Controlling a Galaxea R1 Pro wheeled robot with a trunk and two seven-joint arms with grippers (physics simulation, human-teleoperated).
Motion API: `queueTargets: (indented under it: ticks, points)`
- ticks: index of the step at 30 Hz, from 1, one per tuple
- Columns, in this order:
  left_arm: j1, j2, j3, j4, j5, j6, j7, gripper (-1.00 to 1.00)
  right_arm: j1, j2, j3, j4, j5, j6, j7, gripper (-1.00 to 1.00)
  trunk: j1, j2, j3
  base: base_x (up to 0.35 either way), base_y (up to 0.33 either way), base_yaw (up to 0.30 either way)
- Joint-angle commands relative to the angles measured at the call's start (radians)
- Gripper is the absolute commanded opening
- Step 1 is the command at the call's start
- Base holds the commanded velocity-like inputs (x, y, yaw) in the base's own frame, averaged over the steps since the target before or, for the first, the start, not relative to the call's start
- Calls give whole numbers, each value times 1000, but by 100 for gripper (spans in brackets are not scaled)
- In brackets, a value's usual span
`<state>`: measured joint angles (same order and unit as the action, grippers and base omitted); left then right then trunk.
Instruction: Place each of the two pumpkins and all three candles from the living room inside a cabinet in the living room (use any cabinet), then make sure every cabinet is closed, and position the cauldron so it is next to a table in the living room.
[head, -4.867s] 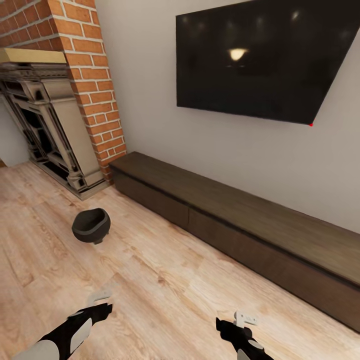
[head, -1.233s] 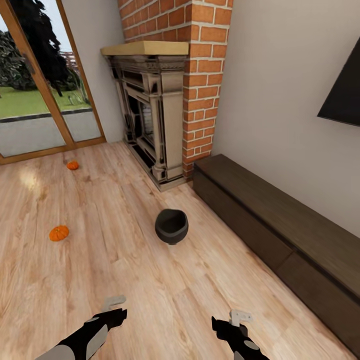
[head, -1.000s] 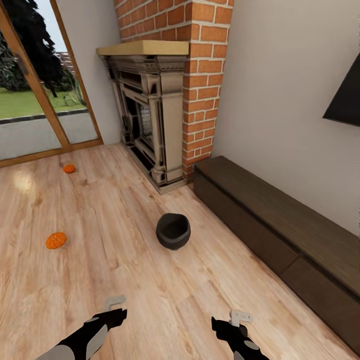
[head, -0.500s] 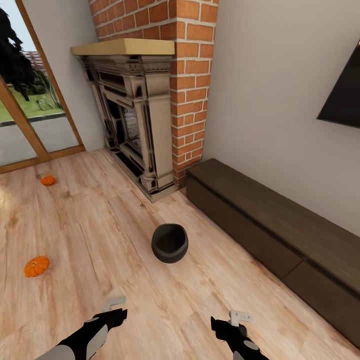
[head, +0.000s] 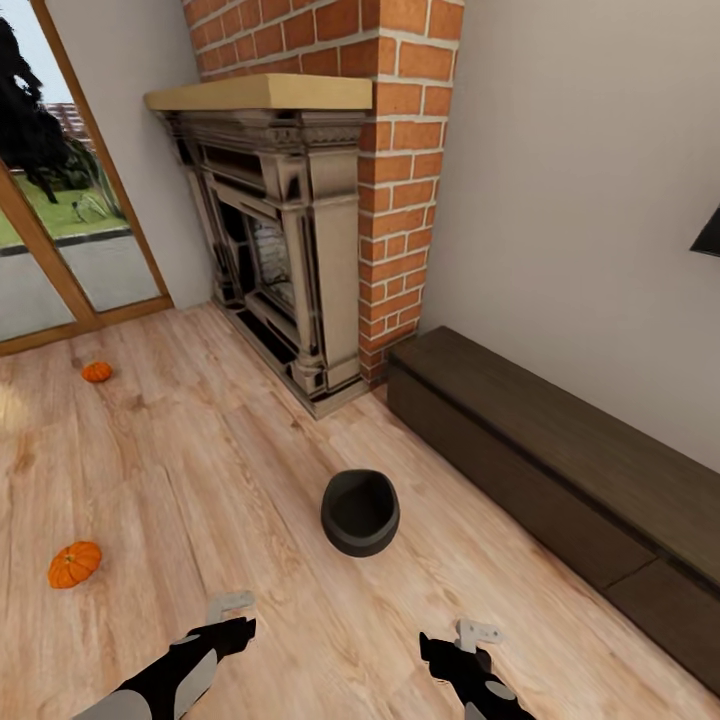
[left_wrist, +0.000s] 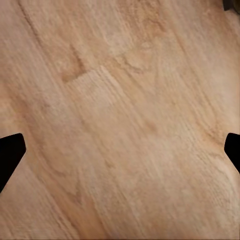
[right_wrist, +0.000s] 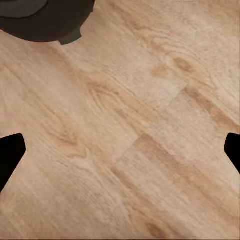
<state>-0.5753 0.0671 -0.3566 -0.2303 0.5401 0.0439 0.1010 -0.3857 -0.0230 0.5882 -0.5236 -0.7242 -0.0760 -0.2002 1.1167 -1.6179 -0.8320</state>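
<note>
The black cauldron (head: 360, 512) stands upright on the wood floor, a short way ahead of both arms and to the left of the cabinet. Its belly also shows at the edge of the right wrist view (right_wrist: 45, 17). One orange pumpkin (head: 74, 564) lies on the floor at the left, another pumpkin (head: 96, 372) farther off near the glass door. The long dark-brown cabinet (head: 540, 450) runs along the right wall, its fronts shut. My left gripper (head: 232, 612) and right gripper (head: 470, 640) hover low over bare floor, both open and empty. The candles and the table are out of view.
An ornate grey-beige fireplace surround (head: 280, 230) with a brick chimney (head: 400, 150) stands behind the cauldron. A wood-framed glass door (head: 60, 250) is at the far left. A corner of the wall TV (head: 708, 236) shows at the right.
The camera has swung and moved, so the whole picture has shifted. The cauldron now sits lower and nearer to my arms. Both arms hold the same pose.
</note>
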Motion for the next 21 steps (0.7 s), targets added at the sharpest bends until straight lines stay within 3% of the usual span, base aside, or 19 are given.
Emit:
queueTargets:
  ticks: [1,21]
  points:
    - [0,1,-8,-3,8,4,6,100,-1,-1,8,-1,-11,-5,-7,100,0,0,-1,288,160,0]
    - [0,0,-8,-3,8,2,6,100,-1,-1,8,-1,-11,-6,-8,100,0,0,1,316,26,-1]
